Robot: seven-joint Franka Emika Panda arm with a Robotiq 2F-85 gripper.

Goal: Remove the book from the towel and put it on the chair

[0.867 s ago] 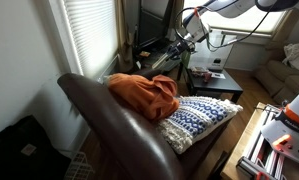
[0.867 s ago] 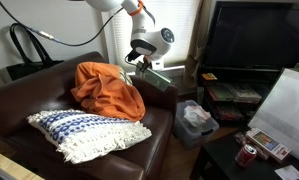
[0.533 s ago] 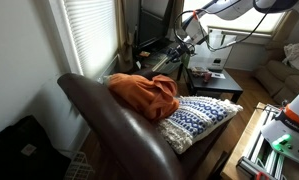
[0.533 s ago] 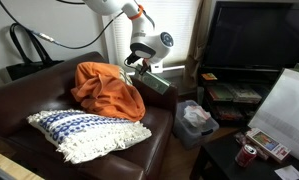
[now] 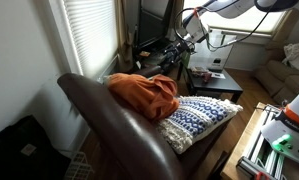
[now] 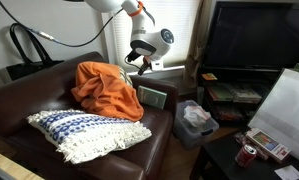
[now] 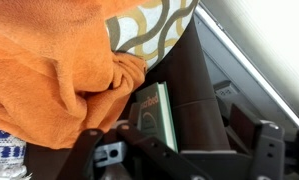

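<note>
Biggest thing here is the brown leather chair (image 6: 19,100). It's wide enough to pass for a small sofa, and there's just the one. Off to the side there's one dark TV (image 6: 254,40) on a stand.

On the seat there's a single orange towel (image 6: 107,88), all bunched up in a heap against the backrest. Next to it is one blue-and-white patterned pillow (image 6: 84,132) with a fringed edge. In the wrist view some beige-and-white swirl fabric (image 7: 154,25) pokes out from behind the towel.

One book (image 6: 152,97) too, and it's off the towel and on the chair seat. It sits just beside the towel's edge, in the gap between the towel and the inside of the armrest. From my wrist camera the cover is dark green with a lighter arch shape on it and a pale page edge showing. It looks propped at a tilt in the exterior view, but I can't tell how much it's leaning.

My gripper (image 6: 136,62) hangs above the book with the fingers spread apart and nothing between them. It isn't touching the book or the towel. The towel heap is the closest thing crowding the book, bulging right up next to it.
</note>
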